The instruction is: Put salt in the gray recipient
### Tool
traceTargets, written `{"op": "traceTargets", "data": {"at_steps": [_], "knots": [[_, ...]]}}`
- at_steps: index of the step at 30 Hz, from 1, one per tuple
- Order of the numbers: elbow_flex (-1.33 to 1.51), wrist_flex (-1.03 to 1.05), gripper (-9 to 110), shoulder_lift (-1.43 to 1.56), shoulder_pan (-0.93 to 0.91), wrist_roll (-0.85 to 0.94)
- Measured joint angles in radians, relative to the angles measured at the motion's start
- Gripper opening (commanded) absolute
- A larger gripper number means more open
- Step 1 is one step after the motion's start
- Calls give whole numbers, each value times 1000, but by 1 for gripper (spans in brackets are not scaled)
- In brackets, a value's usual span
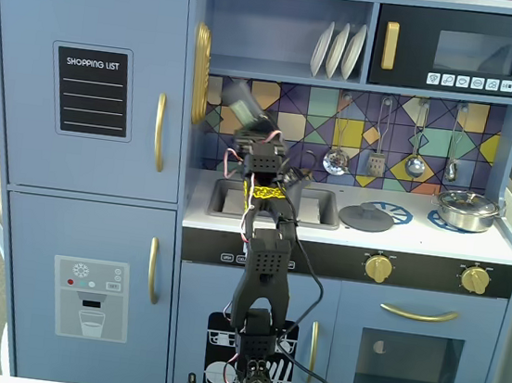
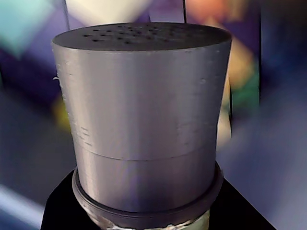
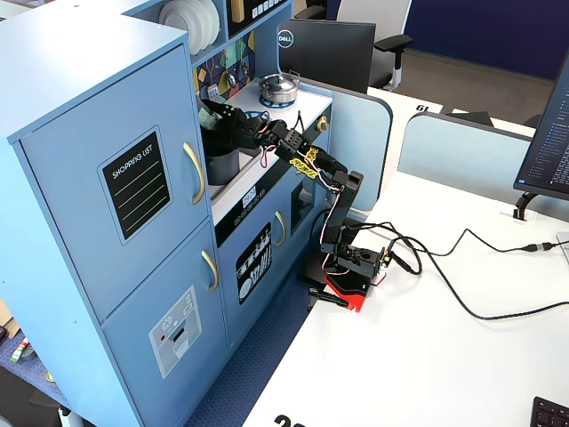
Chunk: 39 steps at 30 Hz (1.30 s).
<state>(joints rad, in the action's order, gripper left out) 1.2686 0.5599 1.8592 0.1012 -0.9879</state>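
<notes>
The salt shaker (image 2: pixel 144 120) has a grey cap with several holes on a glass body and fills the wrist view. My gripper (image 2: pixel 144 218) is shut on its glass body, with black jaws on both sides at the bottom. In a fixed view the shaker (image 1: pixel 241 107) is blurred and tilted up to the left, above my gripper (image 1: pixel 247 134) and over the left end of the sink (image 1: pixel 313 219). In a fixed view my gripper (image 3: pixel 216 120) hangs just above a dark grey round container (image 3: pixel 222 166) in the sink. The arm hides that container in the front fixed view.
A grey lid (image 1: pixel 366 216) lies on the left hob and a silver pot (image 1: pixel 467 210) stands on the right hob. Utensils (image 1: pixel 335 159) hang on the tiled back wall. The fridge wall (image 1: pixel 179 98) stands close on the left, with the shelf of plates (image 1: pixel 339 50) above.
</notes>
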Motion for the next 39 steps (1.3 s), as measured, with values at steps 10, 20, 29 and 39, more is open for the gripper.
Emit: {"op": "traceTargets", "data": {"at_steps": [10, 20, 29, 39], "knots": [[121, 25, 0, 28, -60, -6], [101, -6, 0, 23, -37, 20], [-63, 63, 0, 25, -83, 486], [-55, 89, 0, 81, -684, 1339]]}}
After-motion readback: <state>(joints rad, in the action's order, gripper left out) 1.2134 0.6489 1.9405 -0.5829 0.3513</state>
